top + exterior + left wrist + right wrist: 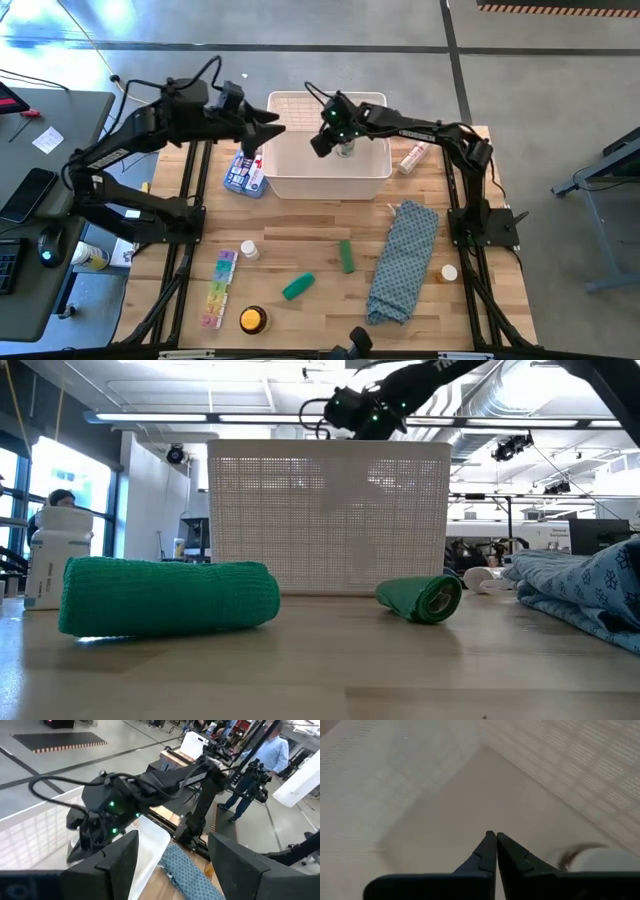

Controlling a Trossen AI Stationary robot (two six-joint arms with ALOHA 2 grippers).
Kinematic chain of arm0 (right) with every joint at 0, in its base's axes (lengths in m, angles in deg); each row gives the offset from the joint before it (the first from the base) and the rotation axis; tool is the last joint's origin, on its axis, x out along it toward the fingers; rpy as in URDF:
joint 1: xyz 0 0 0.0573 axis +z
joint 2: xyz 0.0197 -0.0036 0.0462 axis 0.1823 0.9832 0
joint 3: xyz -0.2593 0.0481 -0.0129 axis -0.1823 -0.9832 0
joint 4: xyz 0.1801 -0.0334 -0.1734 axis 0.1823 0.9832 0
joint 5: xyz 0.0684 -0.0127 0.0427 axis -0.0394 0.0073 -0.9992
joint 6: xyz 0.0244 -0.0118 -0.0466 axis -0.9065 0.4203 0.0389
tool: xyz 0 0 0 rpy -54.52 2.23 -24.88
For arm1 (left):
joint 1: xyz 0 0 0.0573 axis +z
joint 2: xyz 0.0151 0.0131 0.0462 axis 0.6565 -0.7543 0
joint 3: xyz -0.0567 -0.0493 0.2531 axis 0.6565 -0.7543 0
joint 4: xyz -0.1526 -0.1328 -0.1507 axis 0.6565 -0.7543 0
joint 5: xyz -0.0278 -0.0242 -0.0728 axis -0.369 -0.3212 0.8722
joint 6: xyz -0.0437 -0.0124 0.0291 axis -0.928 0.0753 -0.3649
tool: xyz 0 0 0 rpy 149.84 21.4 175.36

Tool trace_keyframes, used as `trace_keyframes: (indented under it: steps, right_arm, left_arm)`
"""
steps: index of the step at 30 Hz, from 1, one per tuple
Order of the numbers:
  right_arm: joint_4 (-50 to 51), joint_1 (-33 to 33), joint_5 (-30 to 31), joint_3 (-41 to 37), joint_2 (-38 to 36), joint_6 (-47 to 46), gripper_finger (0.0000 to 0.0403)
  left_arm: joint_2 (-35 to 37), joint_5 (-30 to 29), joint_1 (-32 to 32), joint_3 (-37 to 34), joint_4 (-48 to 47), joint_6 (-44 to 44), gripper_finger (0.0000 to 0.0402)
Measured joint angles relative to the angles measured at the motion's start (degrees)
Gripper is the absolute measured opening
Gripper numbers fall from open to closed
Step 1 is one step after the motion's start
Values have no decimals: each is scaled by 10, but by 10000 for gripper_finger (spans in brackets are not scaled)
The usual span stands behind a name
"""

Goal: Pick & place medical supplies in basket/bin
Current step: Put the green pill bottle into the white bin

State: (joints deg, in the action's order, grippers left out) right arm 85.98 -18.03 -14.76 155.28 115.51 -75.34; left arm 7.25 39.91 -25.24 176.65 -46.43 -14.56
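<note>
The white lattice basket [328,172] stands at the table's far middle. My right gripper [496,845] is shut inside it, slanting down, with nothing between its fingers. A blurred pale bottle [600,860] lies in the basket close beside the fingers. My left gripper [175,865] stands open at the basket's left rim [272,120], holding nothing. A blue-white pack [245,175] lies left of the basket and a pinkish tube [413,157] right of it. Two green tubes [346,255] [298,287], a pill organiser [218,290], a yellow tin [253,320] and white-capped bottles [248,250] [449,271] lie nearer.
A long blue patterned cloth [405,260] lies at the right, from the basket toward the near edge. Left of the table a desk [60,110] carries a phone and a mouse. People stand in the room beyond the table [260,765].
</note>
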Motion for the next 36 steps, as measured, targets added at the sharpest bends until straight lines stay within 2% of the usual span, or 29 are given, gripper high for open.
trace_keyframes:
  steps: [4, 9, 16, 36]
  right_arm:
    - [19, -2, 11, 0, 13, -16, 3]
    - [27, -1, -8, 0, 18, -36, 1]
    - [68, 0, 19, -14, 18, -41, 1]
    - [99, -1, 202, -14, 18, -22, 1]
  left_arm:
    - [19, -6, 0, 0, -40, 12, 271]
    - [33, -17, 0, 0, -83, 20, 271]
    - [49, -37, 0, 0, -92, 30, 271]
    - [50, -27, 0, 0, -101, -14, 271]
